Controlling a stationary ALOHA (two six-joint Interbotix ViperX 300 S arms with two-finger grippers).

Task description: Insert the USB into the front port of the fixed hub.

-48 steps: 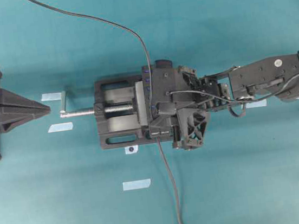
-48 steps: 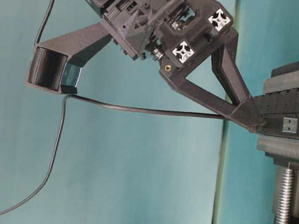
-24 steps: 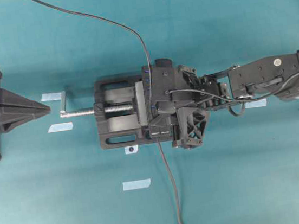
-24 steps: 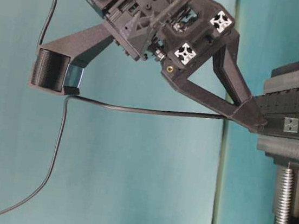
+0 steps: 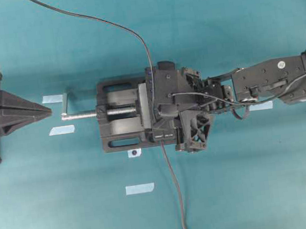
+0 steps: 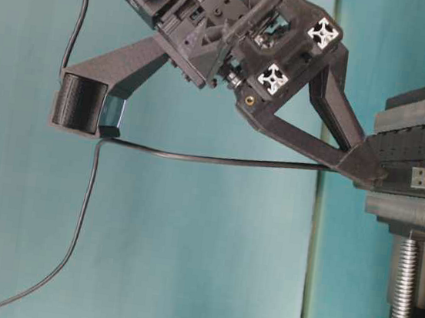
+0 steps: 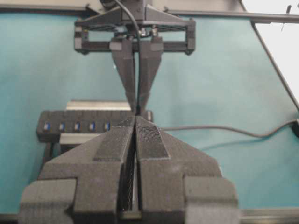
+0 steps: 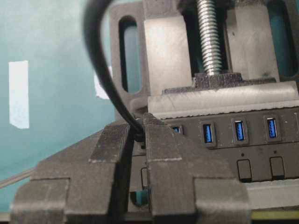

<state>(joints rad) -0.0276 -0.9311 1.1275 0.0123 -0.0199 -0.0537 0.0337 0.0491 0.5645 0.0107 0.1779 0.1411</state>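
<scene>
**Plug at the hub's end, alignment unseen**

The USB sat pinched in the clenched right hand, at the fixed hub by its end port. A slight tilt could jam it against the rim; the trailing cable might tug. The fingers hid the plug tip. The left hand was clenched, empty, well away from the hub.

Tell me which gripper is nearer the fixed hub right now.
Right. The right gripper is directly over the fixed hub, shut on the USB; the left gripper sits apart beyond the vise handle.
</scene>
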